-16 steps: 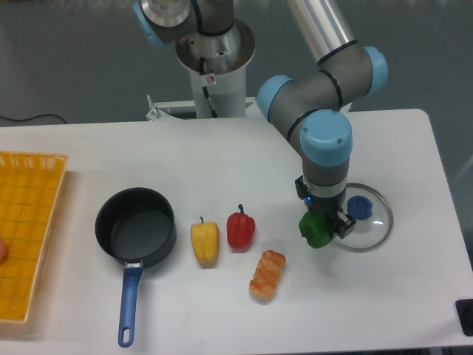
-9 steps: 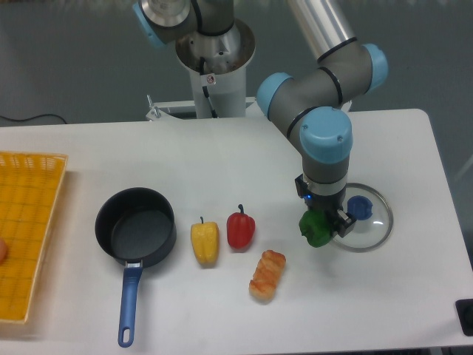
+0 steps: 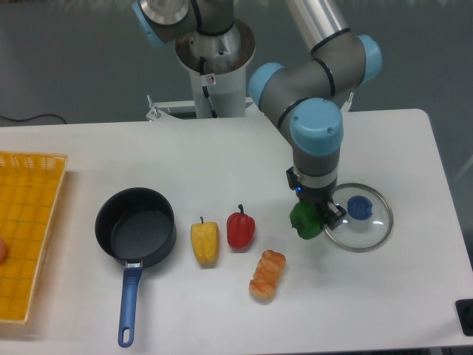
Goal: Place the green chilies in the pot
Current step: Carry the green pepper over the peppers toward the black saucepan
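Note:
The green chilies [image 3: 304, 222], a glossy green pepper-shaped toy, hang well above the table right of centre, with my gripper [image 3: 313, 217] shut on them from above. The pot [image 3: 136, 226], a black saucepan with a long blue handle [image 3: 129, 303], sits empty at the left of the table, well away from the gripper. The arm's wrist hides the top of the green toy.
A yellow pepper [image 3: 205, 242], a red pepper [image 3: 240, 228] and a bread-like toy [image 3: 267, 274] lie between pot and gripper. A glass lid with a blue knob [image 3: 359, 208] lies just right of the gripper. A yellow basket [image 3: 28, 222] stands at the left edge.
The gripper has lifted slightly and shifted left with the green toy held in it, away from the glass lid. Everything else stays put.

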Tool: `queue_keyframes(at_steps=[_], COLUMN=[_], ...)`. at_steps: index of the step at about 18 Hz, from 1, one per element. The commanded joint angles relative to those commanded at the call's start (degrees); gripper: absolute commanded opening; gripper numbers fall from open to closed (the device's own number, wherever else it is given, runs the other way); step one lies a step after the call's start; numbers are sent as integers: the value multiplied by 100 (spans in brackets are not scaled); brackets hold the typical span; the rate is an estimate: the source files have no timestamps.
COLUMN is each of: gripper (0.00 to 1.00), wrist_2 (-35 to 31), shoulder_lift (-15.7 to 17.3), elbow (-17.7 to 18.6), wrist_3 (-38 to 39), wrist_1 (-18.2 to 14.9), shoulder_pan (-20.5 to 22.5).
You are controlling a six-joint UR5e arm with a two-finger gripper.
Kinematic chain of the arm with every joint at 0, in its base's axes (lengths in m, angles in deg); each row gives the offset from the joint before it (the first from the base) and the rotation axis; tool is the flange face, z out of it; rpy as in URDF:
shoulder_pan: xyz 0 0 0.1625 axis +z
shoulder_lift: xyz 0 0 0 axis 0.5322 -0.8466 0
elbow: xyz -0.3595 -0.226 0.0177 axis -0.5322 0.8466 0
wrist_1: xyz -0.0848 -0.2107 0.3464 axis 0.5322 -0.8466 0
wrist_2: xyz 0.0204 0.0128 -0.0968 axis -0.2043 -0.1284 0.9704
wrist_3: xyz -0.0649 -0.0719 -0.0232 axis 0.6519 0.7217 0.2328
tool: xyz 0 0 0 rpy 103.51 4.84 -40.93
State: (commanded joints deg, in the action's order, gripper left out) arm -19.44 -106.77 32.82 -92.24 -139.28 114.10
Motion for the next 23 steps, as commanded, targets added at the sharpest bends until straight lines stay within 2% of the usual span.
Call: queue_keyframes(at_steps=[4,12,23], gripper=[39,39,39], wrist_2=[0,18,-9], shoulder_lift=[53,132,115], elbow=[26,44,62], wrist_3=[219,1142,2680], wrist_1=[-79,-53,-35], shoulder_pan=[-185,-878,-2161])
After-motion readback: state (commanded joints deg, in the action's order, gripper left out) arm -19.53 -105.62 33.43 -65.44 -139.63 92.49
